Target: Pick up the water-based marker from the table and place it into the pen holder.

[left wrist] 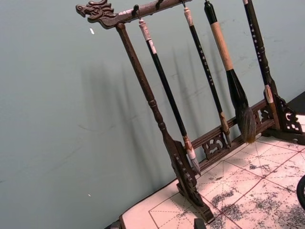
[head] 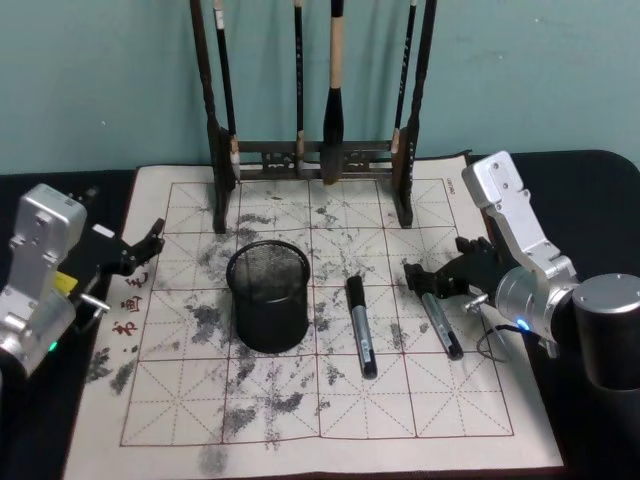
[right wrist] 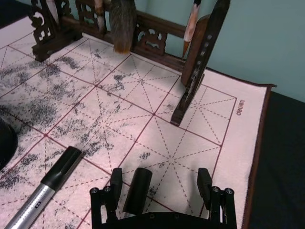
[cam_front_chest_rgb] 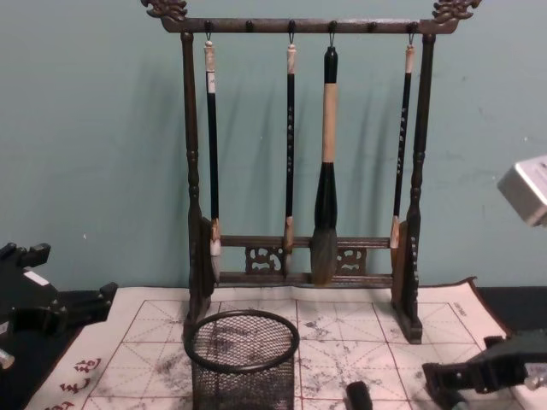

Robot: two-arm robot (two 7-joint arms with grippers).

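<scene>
Fingers of the right gripper are spread wide astride one end of the marker, not touching it; the left gripper is held open beside the mat

The round black pen holder is matt wire mesh with a smooth solid rim. The tall dark wooden brush rack looks carved and glossy. The off-white gridded mat looks soft, cloth-like and ink-blotched.

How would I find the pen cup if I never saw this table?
Find the tall wooden rack of hanging brushes at the back of the mat. Just in front stands the pen holder, a round black mesh cup. It alone stands upright; the two markers beside it lie flat.
</scene>
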